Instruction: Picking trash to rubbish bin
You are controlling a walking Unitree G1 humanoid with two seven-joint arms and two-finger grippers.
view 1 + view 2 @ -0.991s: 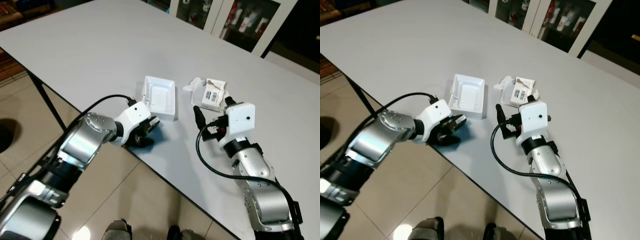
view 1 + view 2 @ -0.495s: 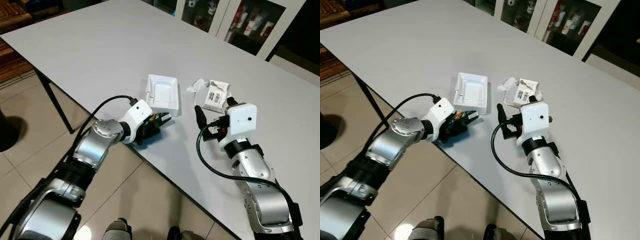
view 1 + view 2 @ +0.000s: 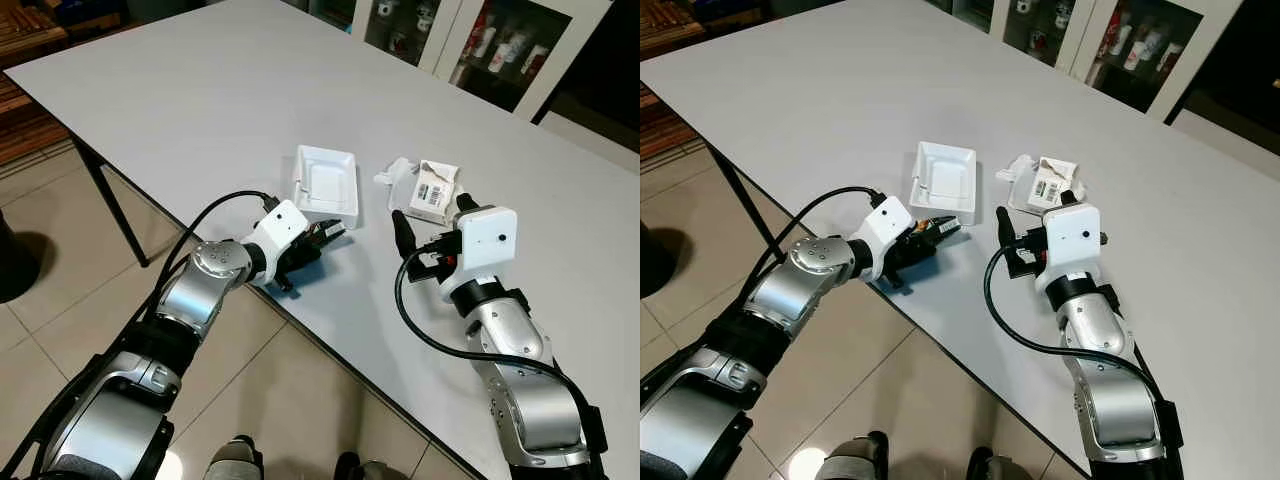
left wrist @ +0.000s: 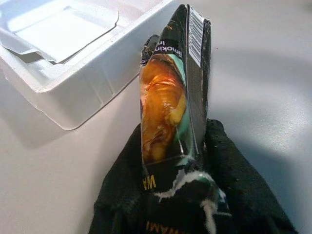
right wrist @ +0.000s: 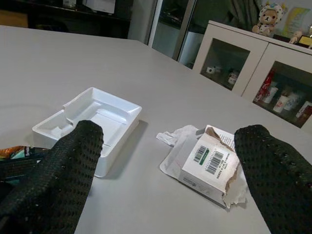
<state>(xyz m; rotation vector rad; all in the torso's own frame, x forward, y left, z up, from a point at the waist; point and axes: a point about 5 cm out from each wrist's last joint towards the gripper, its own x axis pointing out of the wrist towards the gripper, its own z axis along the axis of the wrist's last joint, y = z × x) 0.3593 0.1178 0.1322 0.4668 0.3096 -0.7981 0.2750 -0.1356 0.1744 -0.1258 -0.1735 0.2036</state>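
I have the left pincer (image 3: 322, 238) clenched on a cigarette pack (image 4: 173, 92), near bench (image 3: 200, 90) edge beside the white tray (image 3: 327, 182) | right pincer (image 3: 432, 217) released — torn carton (image 3: 432, 189) lies just beyond it, long axis running away, right arm nearer.
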